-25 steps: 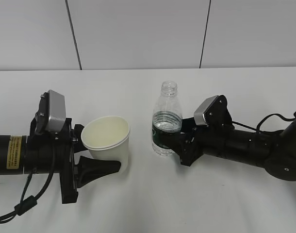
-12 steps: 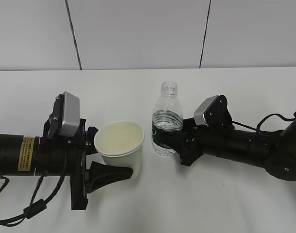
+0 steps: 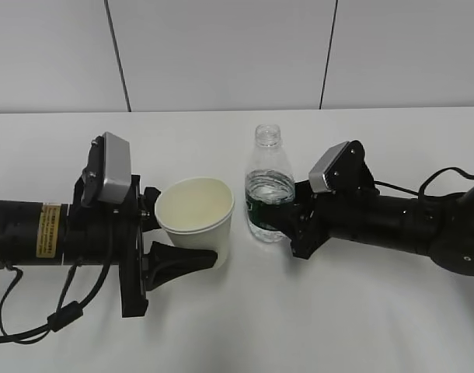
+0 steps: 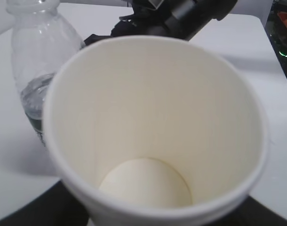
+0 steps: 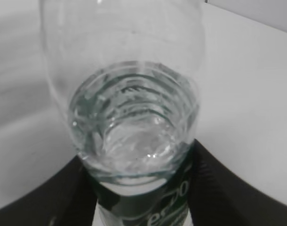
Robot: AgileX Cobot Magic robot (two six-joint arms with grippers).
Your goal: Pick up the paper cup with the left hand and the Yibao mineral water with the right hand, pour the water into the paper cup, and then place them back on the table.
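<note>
A wide white desk fills the room's foreground, with a pale panelled wall behind it. Two black robot arms reach in from either side, lying low over the desk.

The left hand, on the arm with the yellow sticker, has its jaws closed around the paper cup. One finger shows dark along the cup's lower front; the other is hidden behind it. The cup is upright, mouth open to the ceiling, and its inside looks dry and cream-coloured in the left wrist view. It seems to be held just above the desk, though I cannot be sure it has cleared the surface.

The right hand, on the stickerless arm, has its jaws shut on the Yibao mineral water, gripping at the dark green label band. The bottle stands upright, capless, about half full, just beside the cup on its right.

Both are held upright and close together, which suits a pour: the cup waits as the target and the bottle can tip its neck towards it.

Compared with a second ago, the left arm has carried the cup rightwards, nearer the bottle. The bottle now sits slightly higher in view, so it appears to have begun lifting, and the right jaws have tightened onto it.
</note>
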